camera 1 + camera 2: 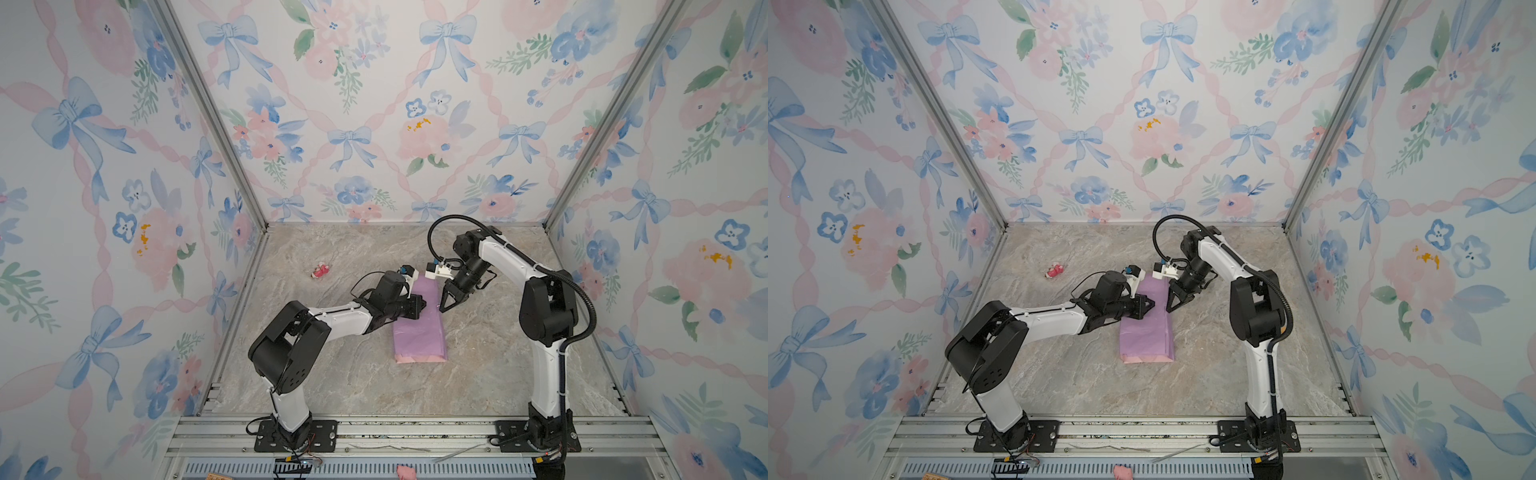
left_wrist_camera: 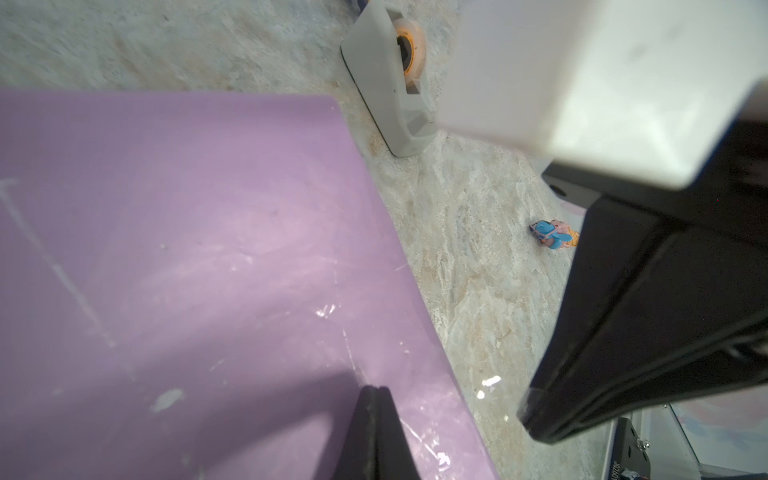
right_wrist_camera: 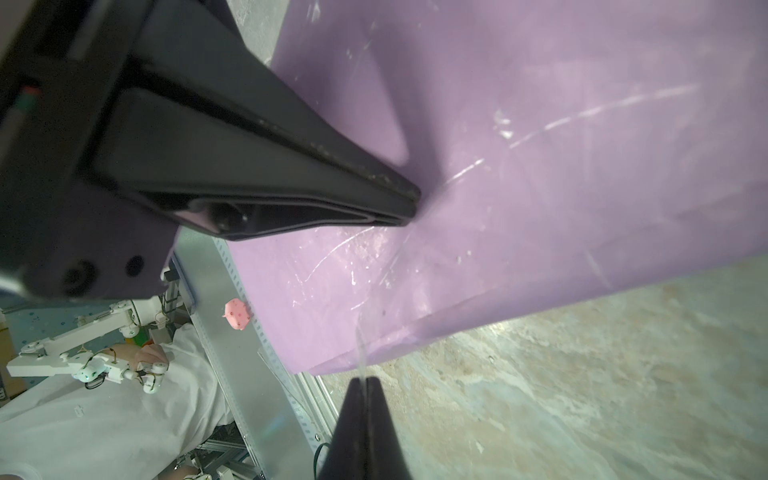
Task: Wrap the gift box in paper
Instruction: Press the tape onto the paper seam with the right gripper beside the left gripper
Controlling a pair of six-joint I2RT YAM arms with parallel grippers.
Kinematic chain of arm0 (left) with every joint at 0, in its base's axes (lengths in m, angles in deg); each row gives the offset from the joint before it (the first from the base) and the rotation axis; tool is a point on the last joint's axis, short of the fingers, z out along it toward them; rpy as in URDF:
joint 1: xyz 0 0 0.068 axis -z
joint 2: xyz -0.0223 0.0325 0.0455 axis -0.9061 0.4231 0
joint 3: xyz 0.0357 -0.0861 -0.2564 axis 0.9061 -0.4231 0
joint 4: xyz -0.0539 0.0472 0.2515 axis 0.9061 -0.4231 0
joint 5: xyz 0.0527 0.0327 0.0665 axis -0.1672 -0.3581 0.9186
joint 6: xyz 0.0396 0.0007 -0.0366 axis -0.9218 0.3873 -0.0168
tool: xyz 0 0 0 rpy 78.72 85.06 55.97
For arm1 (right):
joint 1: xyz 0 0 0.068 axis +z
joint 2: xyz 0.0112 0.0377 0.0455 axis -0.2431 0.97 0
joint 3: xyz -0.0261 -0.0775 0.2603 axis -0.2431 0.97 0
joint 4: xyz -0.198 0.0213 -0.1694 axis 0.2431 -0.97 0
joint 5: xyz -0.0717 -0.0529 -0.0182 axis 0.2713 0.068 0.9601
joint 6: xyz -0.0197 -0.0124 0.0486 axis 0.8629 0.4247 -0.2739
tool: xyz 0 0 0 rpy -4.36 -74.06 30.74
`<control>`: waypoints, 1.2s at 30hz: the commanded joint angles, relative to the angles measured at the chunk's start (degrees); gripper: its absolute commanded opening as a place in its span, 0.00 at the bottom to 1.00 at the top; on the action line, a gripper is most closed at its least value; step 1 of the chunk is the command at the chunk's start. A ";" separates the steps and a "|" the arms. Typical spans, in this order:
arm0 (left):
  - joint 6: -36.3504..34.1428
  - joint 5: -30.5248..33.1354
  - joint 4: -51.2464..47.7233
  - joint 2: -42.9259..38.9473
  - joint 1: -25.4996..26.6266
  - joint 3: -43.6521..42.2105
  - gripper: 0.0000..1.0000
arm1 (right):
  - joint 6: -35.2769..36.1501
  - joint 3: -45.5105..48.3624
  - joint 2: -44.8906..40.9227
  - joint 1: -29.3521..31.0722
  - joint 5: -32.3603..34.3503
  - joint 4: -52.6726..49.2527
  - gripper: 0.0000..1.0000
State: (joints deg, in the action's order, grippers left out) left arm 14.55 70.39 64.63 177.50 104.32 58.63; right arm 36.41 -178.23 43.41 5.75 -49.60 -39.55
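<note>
Between paper (image 3: 540, 166) and right tool (image 3: 366, 381), tape (image 3: 360, 343)

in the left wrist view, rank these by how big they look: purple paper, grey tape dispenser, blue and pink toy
1. purple paper (nearest the camera, so exaggerated)
2. grey tape dispenser
3. blue and pink toy

Floral, bow-patterned walls (image 1: 374, 124) enclose a beige marbled tabletop (image 1: 332, 374).

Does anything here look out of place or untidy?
Yes. A clear tape strip runs from the shut right gripper to the paper, whose surface carries crumpled tape scraps. A small pink toy lies apart on the table.
</note>
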 commanded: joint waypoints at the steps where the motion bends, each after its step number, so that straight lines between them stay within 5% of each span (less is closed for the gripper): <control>1: -1.13 0.29 -6.02 0.10 0.47 -1.86 0.05 | 0.84 -1.71 1.57 -0.70 -1.09 -1.90 0.00; 36: -1.19 0.29 -5.92 0.37 0.50 -1.46 0.05 | -0.96 -6.25 8.05 -1.45 1.10 -3.82 0.00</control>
State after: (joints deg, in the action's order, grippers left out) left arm 14.55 70.39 64.61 177.50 104.32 58.63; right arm 35.88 -182.89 50.40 4.98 -49.29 -41.74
